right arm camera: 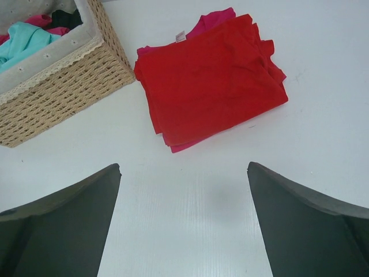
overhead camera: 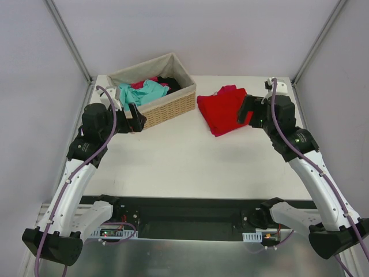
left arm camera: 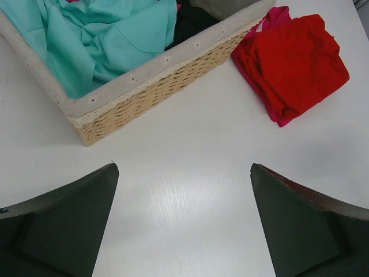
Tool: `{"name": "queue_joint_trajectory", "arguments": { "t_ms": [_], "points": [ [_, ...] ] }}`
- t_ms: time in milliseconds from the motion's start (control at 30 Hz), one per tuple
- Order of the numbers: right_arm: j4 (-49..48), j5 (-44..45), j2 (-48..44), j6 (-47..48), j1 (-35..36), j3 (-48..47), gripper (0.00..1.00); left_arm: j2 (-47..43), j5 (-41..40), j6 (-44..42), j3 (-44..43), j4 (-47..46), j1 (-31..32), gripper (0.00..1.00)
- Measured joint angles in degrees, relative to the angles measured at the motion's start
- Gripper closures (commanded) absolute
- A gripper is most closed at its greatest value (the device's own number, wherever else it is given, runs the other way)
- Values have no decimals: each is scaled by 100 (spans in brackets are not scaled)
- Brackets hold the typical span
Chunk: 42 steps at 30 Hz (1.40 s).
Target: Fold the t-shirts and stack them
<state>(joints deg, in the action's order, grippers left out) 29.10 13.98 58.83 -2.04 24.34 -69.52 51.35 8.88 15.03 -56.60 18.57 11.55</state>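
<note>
A folded red t-shirt (overhead camera: 222,109) lies on a folded magenta t-shirt (overhead camera: 228,89) at the back right of the table; both also show in the right wrist view, the red one (right arm camera: 213,81) on the magenta one (right arm camera: 210,23). A crumpled teal t-shirt (overhead camera: 141,93) lies in the basket (overhead camera: 173,104) with magenta and black cloth (left arm camera: 193,17) behind it. My left gripper (overhead camera: 134,119) is open and empty over the table, just in front of the basket. My right gripper (overhead camera: 245,109) is open and empty, just to the right of the red stack.
The woven tan basket with beige lining (left arm camera: 173,75) stands at the back left. White walls and metal posts close in the table at the back and sides. Bare white table (overhead camera: 184,161) lies between the arms and the near edge.
</note>
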Motion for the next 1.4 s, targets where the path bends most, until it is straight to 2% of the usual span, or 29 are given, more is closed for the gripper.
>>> {"name": "queue_joint_trajectory", "arguments": {
  "t_ms": [600,833,1033,1267,1400],
  "points": [
    [-13,-46,264,46,142,0,3,-11,-138,-136,2,-31,0,1],
    [-87,-140,251,42,208,87,4,144,109,-632,-22,-214,0,1],
    [-144,-306,232,9,293,372,3,1342,785,-1499,-529,-973,0,1],
    [-149,-444,50,17,369,566,3,3241,1779,-2382,-1784,-1552,0,1],
    [-153,-468,-98,42,374,656,3,4127,2227,-2603,-2326,-1637,-2,1]
  ]
}}
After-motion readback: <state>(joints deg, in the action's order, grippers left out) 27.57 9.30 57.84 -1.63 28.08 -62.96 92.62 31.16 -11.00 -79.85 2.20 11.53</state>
